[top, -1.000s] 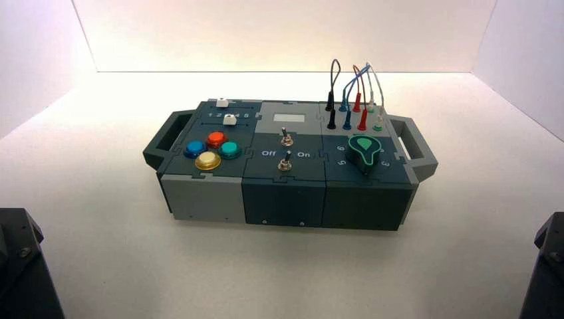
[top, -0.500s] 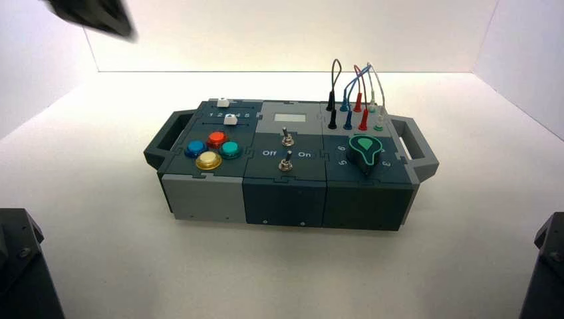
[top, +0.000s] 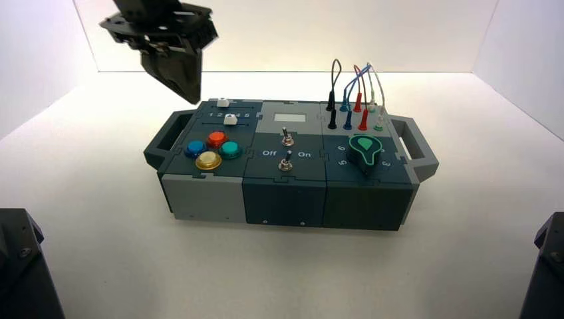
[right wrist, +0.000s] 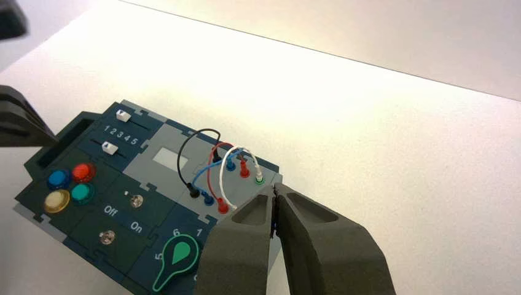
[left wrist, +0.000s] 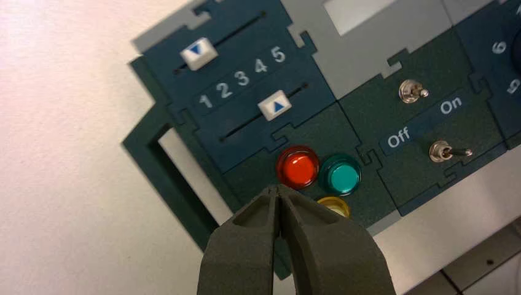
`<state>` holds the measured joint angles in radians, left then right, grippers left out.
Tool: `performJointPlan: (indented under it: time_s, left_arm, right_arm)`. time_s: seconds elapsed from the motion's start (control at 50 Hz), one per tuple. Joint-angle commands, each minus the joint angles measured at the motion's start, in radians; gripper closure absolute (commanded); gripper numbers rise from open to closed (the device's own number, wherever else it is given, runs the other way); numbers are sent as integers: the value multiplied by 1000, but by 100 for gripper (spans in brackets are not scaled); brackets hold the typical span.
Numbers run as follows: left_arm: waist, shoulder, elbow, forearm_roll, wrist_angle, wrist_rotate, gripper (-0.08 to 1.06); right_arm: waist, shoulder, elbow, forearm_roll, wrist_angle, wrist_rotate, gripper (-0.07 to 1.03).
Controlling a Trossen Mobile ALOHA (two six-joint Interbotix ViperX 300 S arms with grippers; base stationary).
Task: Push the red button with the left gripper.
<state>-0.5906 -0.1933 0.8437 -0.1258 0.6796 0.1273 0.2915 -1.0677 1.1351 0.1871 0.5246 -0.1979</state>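
The red button [top: 217,139] is a small red-orange dome in the button cluster on the box's left section, behind the yellow button [top: 208,160] and between the blue [top: 195,147] and teal [top: 230,149] ones. My left gripper [top: 193,98] hangs in the air above the box's back left corner, fingers shut and empty, pointing down. In the left wrist view its tip [left wrist: 278,189] sits just short of the red button [left wrist: 298,168], apart from it; the blue button is hidden behind the fingers. My right gripper [right wrist: 274,192] is shut and empty, held off the box's right side.
The dark box [top: 159,143] has two white sliders [left wrist: 198,53] [left wrist: 274,106] beside numbers 1 to 5, two toggle switches [top: 286,139] by "Off" and "On", a green knob [top: 364,149] and plugged wires [top: 356,100]. White walls enclose the table.
My left gripper came into the high view from the upper left and moved right and down towards the box's back left corner. The box and right arm have not moved.
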Motion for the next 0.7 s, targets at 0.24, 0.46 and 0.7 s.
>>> performJointPlan:
  time_s: [0.24, 0.46, 0.7]
  left_arm:
    - [-54, 97, -66, -9, -2, 11, 101]
    - [-57, 152, -71, -9, 9, 18, 101]
    - [-57, 192, -77, -9, 11, 20, 101]
  right_arm:
    - [2, 11, -18, 2, -3, 5, 99]
    - [2, 11, -18, 3, -2, 5, 99]
    - [0, 5, -20, 2, 2, 5, 99]
